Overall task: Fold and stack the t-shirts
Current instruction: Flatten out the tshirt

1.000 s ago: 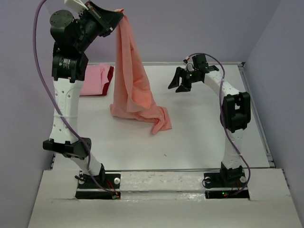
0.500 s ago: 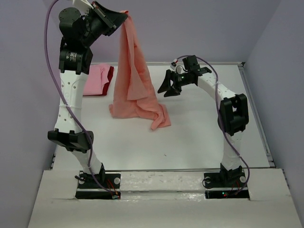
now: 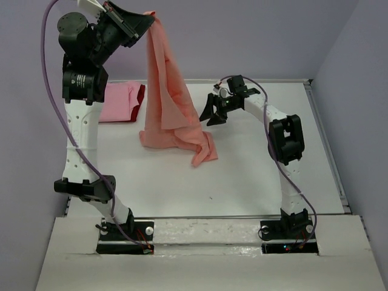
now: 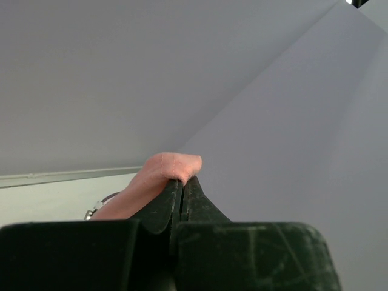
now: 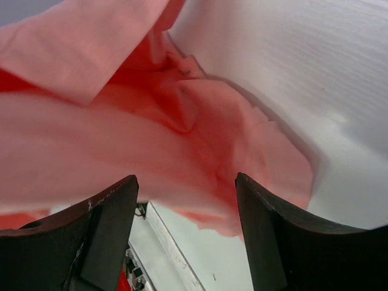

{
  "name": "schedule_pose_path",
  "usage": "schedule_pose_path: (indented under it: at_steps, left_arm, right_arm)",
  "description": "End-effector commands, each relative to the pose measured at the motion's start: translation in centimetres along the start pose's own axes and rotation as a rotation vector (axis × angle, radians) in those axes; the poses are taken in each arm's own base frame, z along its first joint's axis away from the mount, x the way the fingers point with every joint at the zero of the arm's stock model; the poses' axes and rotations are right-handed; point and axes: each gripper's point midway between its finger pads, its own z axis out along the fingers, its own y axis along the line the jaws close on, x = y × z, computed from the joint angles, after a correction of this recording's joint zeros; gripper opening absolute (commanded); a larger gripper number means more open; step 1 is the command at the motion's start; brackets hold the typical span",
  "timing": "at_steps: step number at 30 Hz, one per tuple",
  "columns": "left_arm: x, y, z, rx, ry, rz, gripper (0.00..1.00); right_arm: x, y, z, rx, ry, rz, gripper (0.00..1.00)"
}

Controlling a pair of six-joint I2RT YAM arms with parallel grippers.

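Overhead, left claw pinches salmon-orange t-shirt; right claw gapes.

From above and behind, the top view takes in the whole counter. The left wrist camera faces the wall past its fingers. The right wrist camera sits close to the salmon-orange t-shirt, which the top view also shows.

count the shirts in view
3: salmon shirt hanging from the left gripper, pink shirt folded far left, dark red shirt peeking from under it; others may be hidden.
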Motion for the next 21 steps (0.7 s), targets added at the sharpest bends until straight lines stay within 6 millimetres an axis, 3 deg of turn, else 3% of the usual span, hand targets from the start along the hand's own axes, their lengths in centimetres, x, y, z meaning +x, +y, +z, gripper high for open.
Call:
schedule_pose_path:
  at_steps: [1, 6, 10, 16, 21]
  left_arm:
    - [-1.9, -5.3, -3.1, 0.121, -0.05, 0.047, 0.0]
    - [-1.2, -5.9, -5.0, 0.111, -0.046, 0.028, 0.0]
    - [-0.2, -5.4, -5.6, 0.098, -0.03, 0.016, 0.0]
    - [0.1, -5.3, -6.0, 0.098, -0.021, 0.022, 0.0]
    - [-0.1, -5.5, -6.1, 0.107, -0.021, 0.029, 0.0]
  right_arm:
    - [-2.2, 1.0, 0.7, -0.023, -0.039, -0.062, 0.71]
    - [-4.2, 1.5, 1.1, -0.041, -0.068, -0.086, 0.71]
    - [-4.4, 0.9, 2.0, -0.051, -0.059, -0.042, 0.71]
    - [-2.2, 1.8, 4.4, -0.055, 0.007, -0.046, 0.72]
    - [-0.6, -0.3, 5.0, 0.025, 0.04, -0.053, 0.72]
